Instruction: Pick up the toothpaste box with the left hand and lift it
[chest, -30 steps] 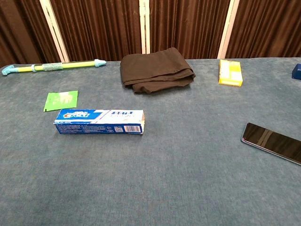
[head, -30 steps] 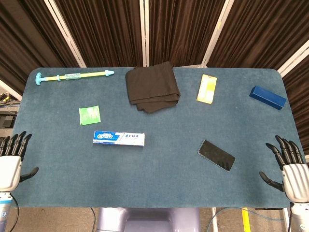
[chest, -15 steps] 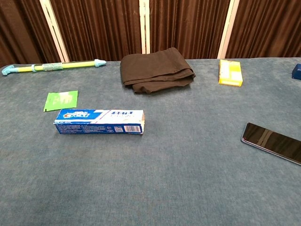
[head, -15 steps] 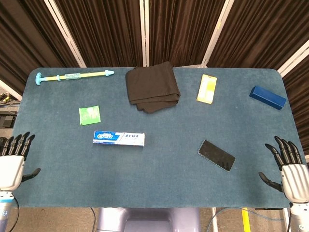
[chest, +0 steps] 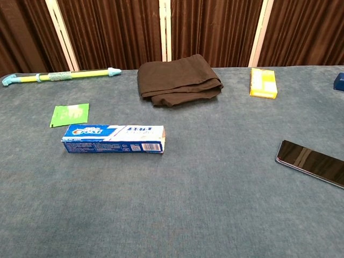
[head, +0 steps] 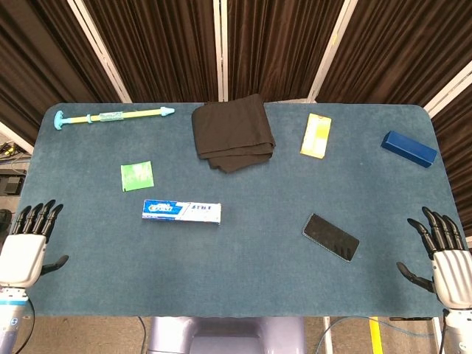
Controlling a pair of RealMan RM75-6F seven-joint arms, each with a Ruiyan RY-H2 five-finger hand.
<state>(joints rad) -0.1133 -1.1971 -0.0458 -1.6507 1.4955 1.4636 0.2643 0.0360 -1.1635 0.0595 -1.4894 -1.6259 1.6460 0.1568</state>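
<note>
Toothpaste box [head: 181, 212] lies flat, well away from the left robot hand [head: 23, 254] — wide open, holding nothing — so reach over, grab its long sides.

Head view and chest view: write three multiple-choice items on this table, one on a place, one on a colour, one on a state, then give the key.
1. What lies nearest the toothpaste box?
A. green packet
B. dark blue box
C. yellow box

2. What colour is the folded cloth?
A. white
B. black
C. red

3. What is the left hand doing?
A. gripping the toothpaste box
B. pressing on the phone
C. open at the table edge, holding nothing

Key: 1 A, the packet sits just up and left of the box. 2 B, it shows black in both views. 3 C, its fingers are spread, well apart from the box.
</note>
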